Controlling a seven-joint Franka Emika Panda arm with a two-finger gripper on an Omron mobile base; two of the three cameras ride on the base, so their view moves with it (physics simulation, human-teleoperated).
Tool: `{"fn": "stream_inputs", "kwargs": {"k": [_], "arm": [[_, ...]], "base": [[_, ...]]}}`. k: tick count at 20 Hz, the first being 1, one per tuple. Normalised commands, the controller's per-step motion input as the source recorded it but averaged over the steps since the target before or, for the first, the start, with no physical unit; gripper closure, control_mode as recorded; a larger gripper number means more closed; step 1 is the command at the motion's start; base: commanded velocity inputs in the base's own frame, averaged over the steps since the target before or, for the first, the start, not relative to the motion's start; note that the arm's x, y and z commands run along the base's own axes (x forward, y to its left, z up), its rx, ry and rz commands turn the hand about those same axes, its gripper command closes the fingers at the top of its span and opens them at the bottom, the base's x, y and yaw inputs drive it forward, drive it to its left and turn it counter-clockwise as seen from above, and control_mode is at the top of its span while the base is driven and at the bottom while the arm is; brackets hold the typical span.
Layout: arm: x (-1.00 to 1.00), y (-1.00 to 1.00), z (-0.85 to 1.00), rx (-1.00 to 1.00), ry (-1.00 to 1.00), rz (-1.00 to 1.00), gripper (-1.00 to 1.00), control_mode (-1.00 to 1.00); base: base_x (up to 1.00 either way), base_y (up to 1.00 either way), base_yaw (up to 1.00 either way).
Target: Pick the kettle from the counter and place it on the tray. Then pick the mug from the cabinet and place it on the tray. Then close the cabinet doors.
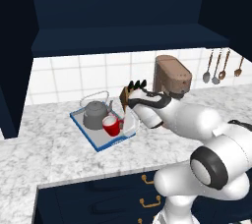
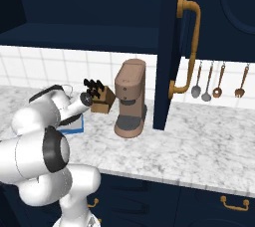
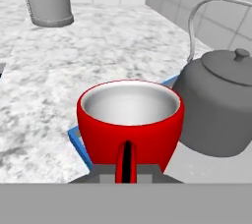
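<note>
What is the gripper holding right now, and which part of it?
The gripper is shut on the red mug, by its loop handle, over the tray.

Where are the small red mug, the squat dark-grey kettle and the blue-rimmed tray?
Small red mug (image 3: 129,129): hand view, front wall.
Squat dark-grey kettle (image 1: 93,115): left base view, body.
Blue-rimmed tray (image 1: 86,132): left base view, near-left rim.

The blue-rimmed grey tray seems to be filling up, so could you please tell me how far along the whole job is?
Done: the squat dark-grey metal kettle stands on the blue-rimmed grey tray. In hand: the small bright red mug is at the tray beside the kettle, with the gripper shut on its handle, not yet released. Left: let go, then close both tall navy cabinet doors, which stand open.
</note>
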Motion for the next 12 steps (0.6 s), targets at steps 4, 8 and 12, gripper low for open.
{"fn": "stream_inputs", "kwargs": {"k": [4,8,12], "arm": [[0.25,0.1,-0.4,0.0,0.0,0.0,1.0,-1.0],[0.31,0.02,-0.37,0.0,0.0,0.01,1.0,-1.0],[0.33,0.01,-0.22,0.0,0.0,0.04,1.0,-1.0]], "base": [[0.0,0.0,0.0],[0.0,0.0,0.0],[0.0,0.0,0.0]]}}
